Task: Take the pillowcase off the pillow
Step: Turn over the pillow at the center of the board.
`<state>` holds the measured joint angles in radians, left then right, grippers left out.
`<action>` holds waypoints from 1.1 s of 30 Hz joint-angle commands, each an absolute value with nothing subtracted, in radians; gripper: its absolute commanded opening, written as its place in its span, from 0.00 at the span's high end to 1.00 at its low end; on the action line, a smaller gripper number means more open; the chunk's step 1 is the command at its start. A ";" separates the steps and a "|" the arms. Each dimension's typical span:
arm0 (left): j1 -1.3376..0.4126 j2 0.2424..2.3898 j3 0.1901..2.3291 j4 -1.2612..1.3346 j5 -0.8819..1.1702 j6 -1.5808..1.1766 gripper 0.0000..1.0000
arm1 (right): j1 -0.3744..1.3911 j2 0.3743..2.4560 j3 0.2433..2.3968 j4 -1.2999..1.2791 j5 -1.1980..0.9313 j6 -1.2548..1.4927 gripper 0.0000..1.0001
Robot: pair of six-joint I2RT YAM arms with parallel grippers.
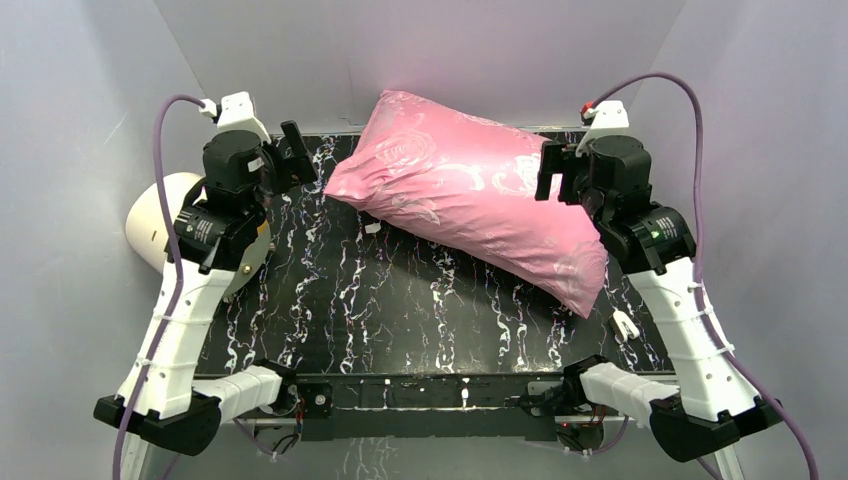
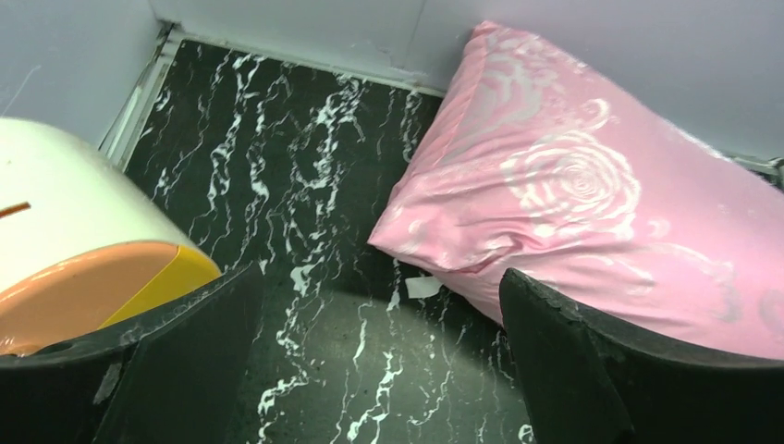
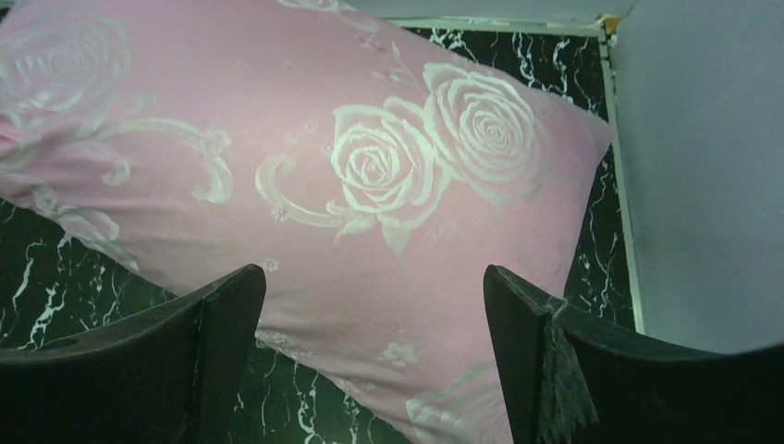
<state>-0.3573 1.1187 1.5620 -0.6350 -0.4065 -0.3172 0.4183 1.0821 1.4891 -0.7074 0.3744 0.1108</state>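
Observation:
The pink satin pillowcase (image 1: 470, 195) with pale roses lies stuffed and slanted across the back of the black marbled table (image 1: 400, 300). The pillow inside it is hidden; no white cushion shows. My left gripper (image 1: 295, 150) hangs open over bare table just left of the pillowcase's back-left end (image 2: 592, 194), with nothing between its fingers (image 2: 381, 277). My right gripper (image 1: 550, 170) is open above the pillowcase's right part, and the rose-patterned fabric (image 3: 370, 166) fills the space under its spread fingers (image 3: 372, 273) without touching them.
A cream-and-orange cylinder (image 1: 155, 215) sits on the table's left side, close to the left arm (image 2: 83, 250). A small white tag (image 2: 423, 287) lies by the pillowcase's near edge. A small white object (image 1: 625, 323) rests near the right arm. Grey walls enclose three sides.

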 commanded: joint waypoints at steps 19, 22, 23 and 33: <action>-0.137 0.985 1.030 -0.542 0.255 -0.465 0.02 | 0.220 1.240 1.075 -0.629 0.137 0.340 0.20; -0.173 0.996 0.982 -0.537 0.333 -0.480 0.02 | 0.251 1.313 1.013 -0.563 0.054 0.396 0.41; -0.193 0.997 0.969 -0.534 0.346 -0.486 0.02 | 0.277 1.323 0.995 -0.539 0.056 0.413 0.52; -0.294 0.969 0.874 -0.508 0.382 -0.524 0.02 | 0.663 1.260 1.021 -0.477 -0.025 0.528 0.98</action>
